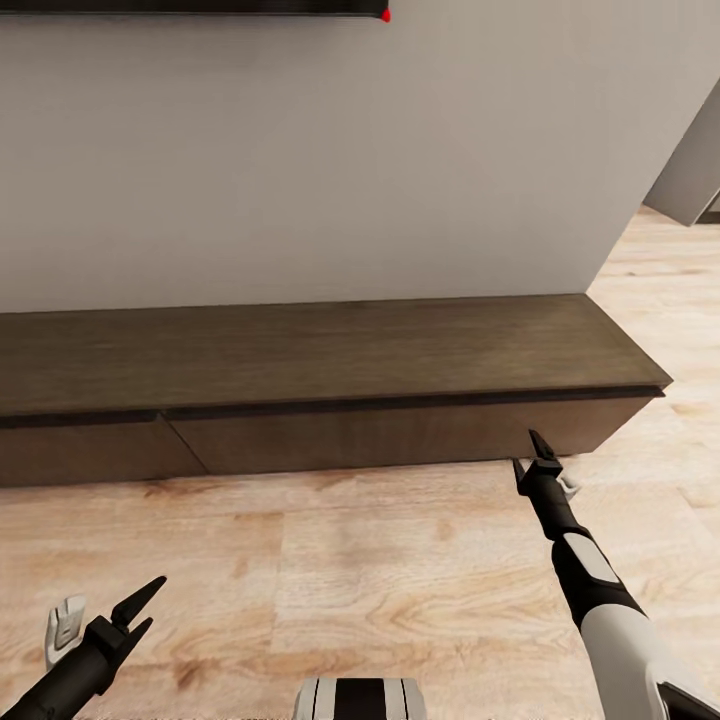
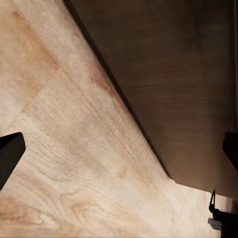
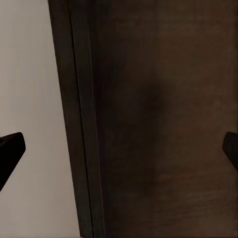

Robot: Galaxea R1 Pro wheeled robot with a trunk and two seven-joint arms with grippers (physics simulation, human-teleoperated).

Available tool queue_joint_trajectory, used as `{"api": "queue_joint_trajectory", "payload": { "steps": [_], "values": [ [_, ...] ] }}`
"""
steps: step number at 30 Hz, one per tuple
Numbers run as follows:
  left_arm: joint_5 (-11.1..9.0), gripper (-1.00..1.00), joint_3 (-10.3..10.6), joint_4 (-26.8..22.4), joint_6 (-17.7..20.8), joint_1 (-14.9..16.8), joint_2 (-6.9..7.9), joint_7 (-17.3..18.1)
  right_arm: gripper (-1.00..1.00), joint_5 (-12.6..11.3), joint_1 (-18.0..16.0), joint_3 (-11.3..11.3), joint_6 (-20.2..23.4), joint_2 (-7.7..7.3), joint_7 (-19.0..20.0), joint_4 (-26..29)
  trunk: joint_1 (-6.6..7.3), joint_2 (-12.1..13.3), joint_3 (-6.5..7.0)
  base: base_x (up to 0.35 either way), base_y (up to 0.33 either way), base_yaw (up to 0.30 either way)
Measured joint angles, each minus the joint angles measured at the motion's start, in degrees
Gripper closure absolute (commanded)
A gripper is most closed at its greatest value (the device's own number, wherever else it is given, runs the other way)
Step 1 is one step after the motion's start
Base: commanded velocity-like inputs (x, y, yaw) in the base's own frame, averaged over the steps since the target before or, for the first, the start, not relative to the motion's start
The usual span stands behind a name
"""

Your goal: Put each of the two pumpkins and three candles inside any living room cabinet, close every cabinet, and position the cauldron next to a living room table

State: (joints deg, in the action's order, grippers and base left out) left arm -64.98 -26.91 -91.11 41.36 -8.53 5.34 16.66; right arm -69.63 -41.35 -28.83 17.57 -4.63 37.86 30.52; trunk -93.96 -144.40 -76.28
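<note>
Nearest of all, the robot's base [image 1: 360, 698] pokes in at the near edge, striped white and dark, sitting on the pale wood floor [image 1: 330, 560]. Left gripper [image 1: 140, 612] hangs low at the near left, black fingers spread apart, nothing between them. It is well short of the cabinet [image 1: 320, 360], with open floor in between. From the left wrist, both fingertips [image 2: 10, 153] sit wide at the frame edges, and the cabinet's dark front [image 2: 168, 74] runs diagonally beyond the floorboards [image 2: 64, 148].

Right gripper [image 1: 535, 460] is stretched far forward on its white and black arm [image 1: 600, 590]. It is just in front of the cabinet's right drawer front [image 1: 400, 435], near that drawer's lower right corner, jaws parted and empty. Whether the tips touch the wood, I cannot tell. From the right wrist, the fingertips [image 3: 11, 148] stand wide apart, dark drawer front [image 3: 163, 124] close between them, and the cabinet's top edge [image 3: 74, 124] runs beside the pale wall [image 3: 29, 74].

The cabinet lies long and low along the grey wall [image 1: 350, 150], its bare brown top reaching from the far left to the wall's corner at right. Both visible drawer fronts sit flush and closed, a seam [image 1: 185, 445] dividing them. High at the far edge hangs a dark strip [image 1: 190, 6] with a red dot [image 1: 385, 15] at its corner.
</note>
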Motion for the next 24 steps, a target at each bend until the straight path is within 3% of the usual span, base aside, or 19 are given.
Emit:
{"api": "queue_joint_trajectory", "payload": {
  "steps": [3, 10, 15, 20, 24],
  "values": [
    [0.0, -1.0, 0.0, 0.0, 0.1, 0.0, 0.01, 0.0, -1.0, -0.8, 0.0, 0.1, 0.1, -1.03, 0.0, 0.3, -0.05, 0.0, -0.45, 0.0, 0.0, 0.0],
    [0.4, -1.0, 0.2, 0.2, -0.2, 0.0, -0.09, 0.8, -1.0, -1.3, 0.0, 0.1, 0.2, -1.48, 0.5, 0.7, -0.05, 0.0, -0.45, 0.0, 0.0, 0.0],
    [1.2, -1.0, 0.1, 1.1, -0.9, 0.0, -0.49, 1.1, -1.0, -1.2, 0.0, 0.2, 0.1, -1.57, 5.8, 0.3, -0.04, 0.0, -0.45, 0.073, 0.0, 0.0],
    [3.9, -1.0, 0.0, 1.7, -2.0, -0.1, -0.77, 1.4, -1.0, -1.1, 0.0, 0.3, 0.2, -1.61, 6.5, 0.0, -0.02, 0.0, -0.45, 0.277, 0.0, 0.0],
    [4.6, -1.0, 0.0, 1.8, -2.5, -0.1, -0.83, 2.6, -1.0, -1.1, 0.0, 0.4, 0.2, -1.61, 6.6, -0.1, -0.03, 0.0, -0.45, 0.221, 0.013, 0.0]
  ]
}}
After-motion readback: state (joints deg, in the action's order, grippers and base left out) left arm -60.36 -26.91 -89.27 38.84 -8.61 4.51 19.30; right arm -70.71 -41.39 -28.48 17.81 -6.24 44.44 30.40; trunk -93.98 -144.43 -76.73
